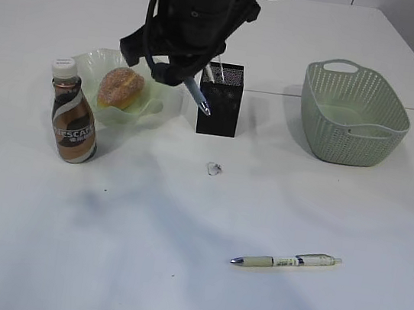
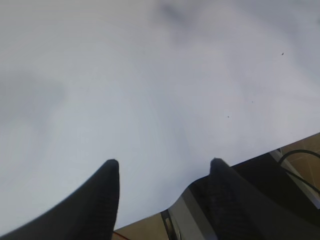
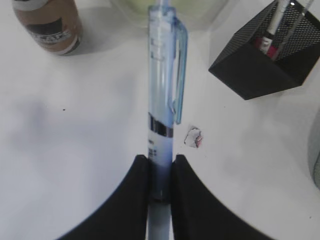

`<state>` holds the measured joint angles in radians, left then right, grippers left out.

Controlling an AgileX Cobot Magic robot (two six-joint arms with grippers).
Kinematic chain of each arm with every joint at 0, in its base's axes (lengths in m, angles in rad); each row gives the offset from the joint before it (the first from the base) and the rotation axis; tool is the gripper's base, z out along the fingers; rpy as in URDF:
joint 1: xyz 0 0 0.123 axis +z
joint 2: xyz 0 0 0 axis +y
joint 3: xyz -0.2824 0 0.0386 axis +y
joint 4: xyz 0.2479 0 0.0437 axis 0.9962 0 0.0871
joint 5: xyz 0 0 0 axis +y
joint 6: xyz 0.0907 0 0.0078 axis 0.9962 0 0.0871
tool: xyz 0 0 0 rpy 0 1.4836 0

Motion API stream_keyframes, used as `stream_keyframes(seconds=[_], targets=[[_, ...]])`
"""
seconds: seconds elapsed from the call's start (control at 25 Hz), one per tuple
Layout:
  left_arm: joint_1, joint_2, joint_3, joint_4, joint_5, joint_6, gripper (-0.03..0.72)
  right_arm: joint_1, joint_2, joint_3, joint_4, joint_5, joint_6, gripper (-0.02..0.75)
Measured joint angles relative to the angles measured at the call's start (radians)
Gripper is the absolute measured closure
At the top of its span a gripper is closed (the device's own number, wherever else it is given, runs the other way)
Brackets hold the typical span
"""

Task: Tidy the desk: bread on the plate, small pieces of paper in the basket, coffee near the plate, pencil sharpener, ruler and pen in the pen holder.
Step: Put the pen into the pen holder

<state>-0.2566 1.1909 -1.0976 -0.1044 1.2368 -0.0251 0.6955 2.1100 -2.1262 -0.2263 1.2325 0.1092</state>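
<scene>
My right gripper (image 3: 160,162) is shut on a light blue pen (image 3: 161,75). In the exterior view it (image 1: 189,81) hangs just left of the black mesh pen holder (image 1: 220,103), with the pen (image 1: 199,98) slanting tip-down. Slim pale items and something red stand in the holder (image 3: 265,55); I cannot tell ruler or pencil sharpener among them. The bread (image 1: 120,86) lies in the green plate (image 1: 96,62), and the coffee (image 1: 73,117) stands just in front of it. A small whitish scrap, seemingly a piece of paper (image 1: 213,169), lies before the holder. My left gripper (image 2: 165,165) is open over bare desk.
A second pen (image 1: 285,261), pale green and white, lies on the desk at the front right. The sage-green basket (image 1: 354,114) stands at the back right. The left wrist view shows the desk's edge (image 2: 210,182) and floor beyond it.
</scene>
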Motion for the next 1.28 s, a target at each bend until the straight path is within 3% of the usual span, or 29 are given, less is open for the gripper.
stream_keyframes(seconds=[0.6,0.84,1.28], targets=[[0.0,0.0,0.0,0.002,0.0,0.0,0.287,-0.004,-0.074,0.0,-0.1,-0.286,0.001,0.64],[0.0,0.0,0.0,0.005,-0.028,0.0,0.287,-0.059,-0.077,0.025,-0.105,-0.486,0.001,0.64],[0.0,0.0,0.0,0.048,-0.116,0.0,0.287,-0.176,-0.155,0.406,-0.123,-1.035,0.029,0.64]])
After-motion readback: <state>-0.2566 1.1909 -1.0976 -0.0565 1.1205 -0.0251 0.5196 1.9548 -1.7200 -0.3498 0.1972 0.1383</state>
